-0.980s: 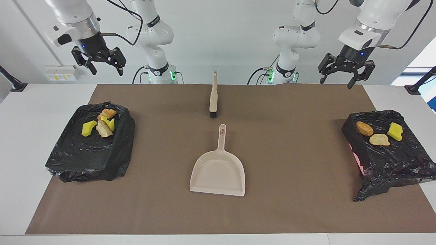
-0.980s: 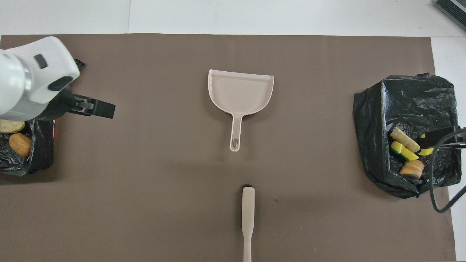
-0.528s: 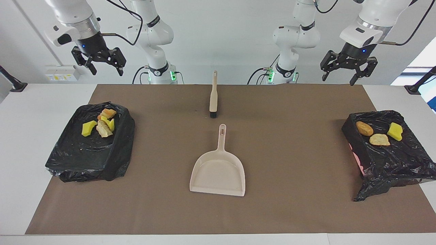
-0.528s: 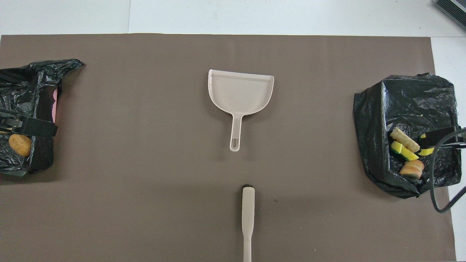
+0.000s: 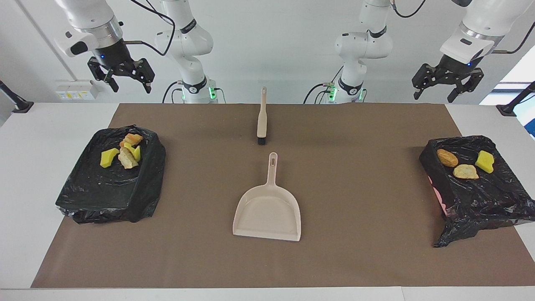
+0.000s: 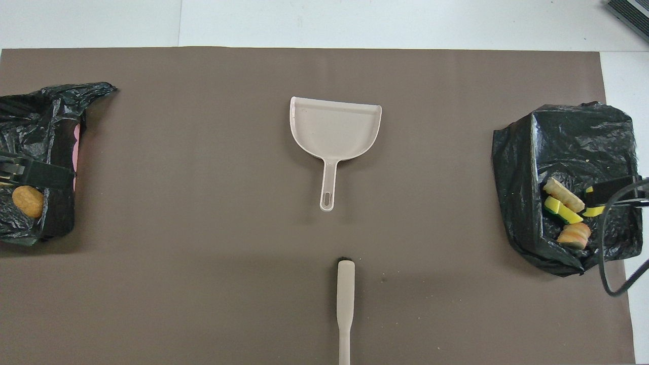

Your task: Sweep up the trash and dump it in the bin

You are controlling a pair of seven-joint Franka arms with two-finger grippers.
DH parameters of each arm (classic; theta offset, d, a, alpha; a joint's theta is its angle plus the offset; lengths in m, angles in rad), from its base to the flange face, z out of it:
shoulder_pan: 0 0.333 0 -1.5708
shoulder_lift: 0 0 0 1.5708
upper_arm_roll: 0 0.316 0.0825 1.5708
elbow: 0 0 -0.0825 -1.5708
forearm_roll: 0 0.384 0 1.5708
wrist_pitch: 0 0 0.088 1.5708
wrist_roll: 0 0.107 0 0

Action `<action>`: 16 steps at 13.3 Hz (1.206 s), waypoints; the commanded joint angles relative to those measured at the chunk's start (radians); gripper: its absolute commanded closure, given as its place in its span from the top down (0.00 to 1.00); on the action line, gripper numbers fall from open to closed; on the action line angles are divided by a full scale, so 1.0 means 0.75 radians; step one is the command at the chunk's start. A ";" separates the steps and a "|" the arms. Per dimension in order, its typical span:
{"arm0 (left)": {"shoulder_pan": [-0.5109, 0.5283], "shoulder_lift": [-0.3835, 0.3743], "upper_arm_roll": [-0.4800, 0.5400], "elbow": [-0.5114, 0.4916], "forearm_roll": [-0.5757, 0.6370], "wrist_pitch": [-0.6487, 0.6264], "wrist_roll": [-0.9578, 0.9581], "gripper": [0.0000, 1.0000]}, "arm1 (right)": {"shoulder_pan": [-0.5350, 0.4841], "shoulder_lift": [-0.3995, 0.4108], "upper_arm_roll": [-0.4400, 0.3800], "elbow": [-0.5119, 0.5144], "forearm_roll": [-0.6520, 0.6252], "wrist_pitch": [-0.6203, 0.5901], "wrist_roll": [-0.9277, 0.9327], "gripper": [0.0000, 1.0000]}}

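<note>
The job looks finished to me: no scrap lies on the brown mat (image 5: 355,188), and both tools are down and untouched. Going across the facing view, the right gripper (image 5: 121,77) hangs high over its end of the table, claw spread and empty. Below it sits a bin lined with black bag (image 5: 110,175), holding a cluster of trash (image 5: 125,152), yellow chunks mixed with tan bread-like pieces, at the side nearer the robots. In the middle the brush (image 5: 262,119) lies nearer the robots, the beige dustpan (image 5: 268,209) just past it, empty. At the left arm's end a second bag-lined bin (image 5: 476,188) holds three more scraps (image 5: 464,165). The left gripper (image 5: 447,83) hangs high above that end, claw spread, carrying nothing.
</note>
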 commanded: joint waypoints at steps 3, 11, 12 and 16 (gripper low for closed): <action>0.012 -0.031 -0.016 -0.041 0.002 0.035 0.047 1.00 | -0.017 0.003 0.007 0.011 -0.008 -0.021 -0.037 1.00; 0.014 -0.019 -0.018 -0.021 0.004 0.041 0.045 1.00 | -0.017 0.003 0.007 0.011 -0.008 -0.021 -0.037 1.00; 0.012 -0.015 -0.018 -0.012 0.004 0.043 0.043 1.00 | -0.017 0.003 0.007 0.011 -0.008 -0.021 -0.037 1.00; 0.073 -0.015 -0.091 -0.012 0.004 0.035 0.041 1.00 | -0.017 0.003 0.007 0.011 -0.008 -0.021 -0.037 1.00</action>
